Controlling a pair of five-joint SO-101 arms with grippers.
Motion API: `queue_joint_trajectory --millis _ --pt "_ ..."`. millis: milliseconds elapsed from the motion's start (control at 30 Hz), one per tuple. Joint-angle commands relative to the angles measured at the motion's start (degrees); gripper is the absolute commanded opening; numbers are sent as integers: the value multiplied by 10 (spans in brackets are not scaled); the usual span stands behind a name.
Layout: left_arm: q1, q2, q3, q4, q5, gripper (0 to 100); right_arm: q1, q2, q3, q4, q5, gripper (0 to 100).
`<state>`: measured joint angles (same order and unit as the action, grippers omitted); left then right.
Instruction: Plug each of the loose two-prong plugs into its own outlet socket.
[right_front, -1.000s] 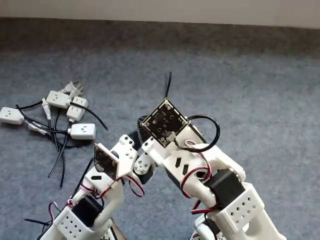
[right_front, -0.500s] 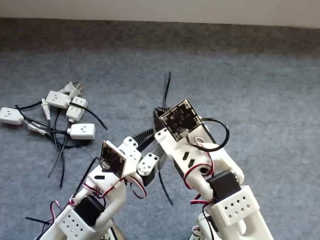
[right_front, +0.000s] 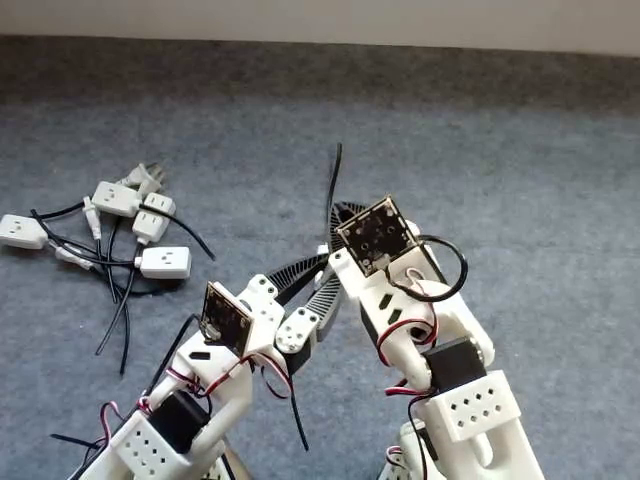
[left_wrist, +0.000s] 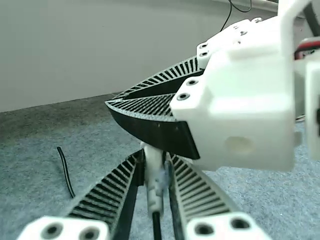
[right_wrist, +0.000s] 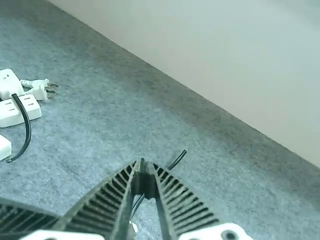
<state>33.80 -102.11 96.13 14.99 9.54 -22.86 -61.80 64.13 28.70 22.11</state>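
The right gripper (right_wrist: 143, 175) swings out to the right, fingers pinched shut on nothing, and the thin black cord's tail drops lower. The left gripper (left_wrist: 155, 157) clamps the small white two-prong plug (left_wrist: 154, 182) mid-air between the arms, well apart from the white plastic outlet sockets (right_front: 165, 262). Nothing is plugged in yet!

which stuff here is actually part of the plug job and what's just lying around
Job: plug in left gripper, its black cord, white sockets, loose plug.
Not the job: grey carpet, wall behind.
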Motion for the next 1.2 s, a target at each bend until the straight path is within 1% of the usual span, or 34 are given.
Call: queue_joint_trajectory --millis 0,133,267,367,533,633,733,833,1000,1033,1133,1167 --pt "-25 -9 10 -7 1 6 24 15 11 2 17 7" --pt "-25 -9 10 -7 1 6 24 15 12 2 18 7" --pt "-25 -9 10 -6 1 6 42 15 10 3 18 7" --pt "-25 -9 10 -5 1 6 45 10 -26 9 18 7" --pt "-25 -7 10 -4 1 6 42 15 -185 117 14 7" --pt "-25 -4 10 -4 1 6 44 15 -275 162 14 7" --pt "-25 -4 10 -4 0 6 46 15 -343 212 14 7" --pt "-27 -4 10 1 0 6 65 15 -393 279 14 7" --pt "-60 -3 -9 45 -1 6 125 15 -415 380 13 7" --pt "-67 -3 -23 70 -5 6 139 15 -413 403 13 7" --pt "-72 -2 -85 159 -64 6 180 11 -380 456 13 7" --pt "-73 -2 -101 182 -74 6 190 11 -366 466 13 7"
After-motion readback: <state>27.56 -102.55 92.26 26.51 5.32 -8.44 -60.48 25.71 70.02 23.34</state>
